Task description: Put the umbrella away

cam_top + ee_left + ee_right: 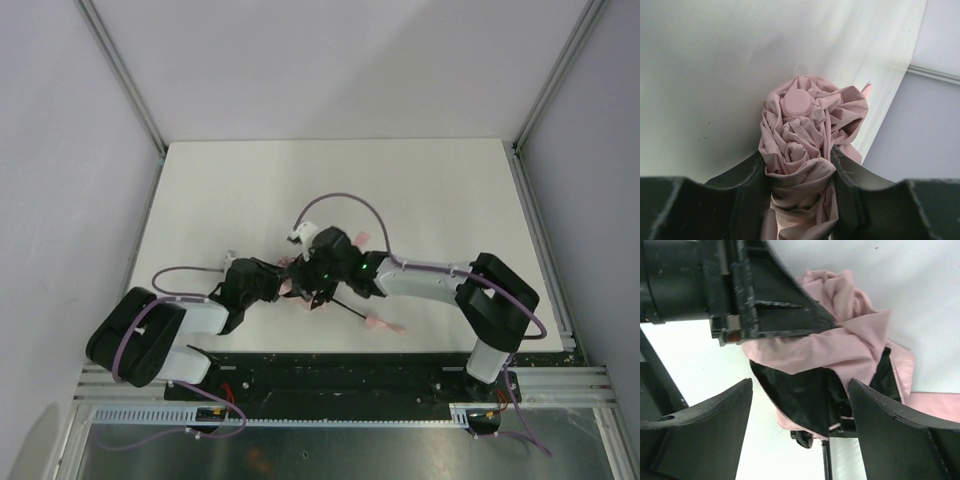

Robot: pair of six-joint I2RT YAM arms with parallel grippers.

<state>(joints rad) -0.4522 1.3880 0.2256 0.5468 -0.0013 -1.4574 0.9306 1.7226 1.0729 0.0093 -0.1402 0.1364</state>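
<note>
The umbrella (805, 125) is a crumpled pale pink bundle with a round pink cap (797, 102) at its end. My left gripper (797, 162) is shut on the bunched fabric, both fingers pressing into it. In the top view the two grippers meet over the bundle at the table's middle front: left gripper (272, 280), right gripper (315, 278). The slim black shaft (350, 308) runs out to the pink handle (381, 324). My right gripper (800, 385) stands open, its fingers wide on either side of the umbrella's (850, 340) pink cloth and dark underside, not touching it.
The white table (430, 190) is walled by grey panels with metal rails left and right. A finger of the left gripper (770, 305) fills the top of the right wrist view, close above the fabric. A purple cable (345, 200) arcs over the right wrist.
</note>
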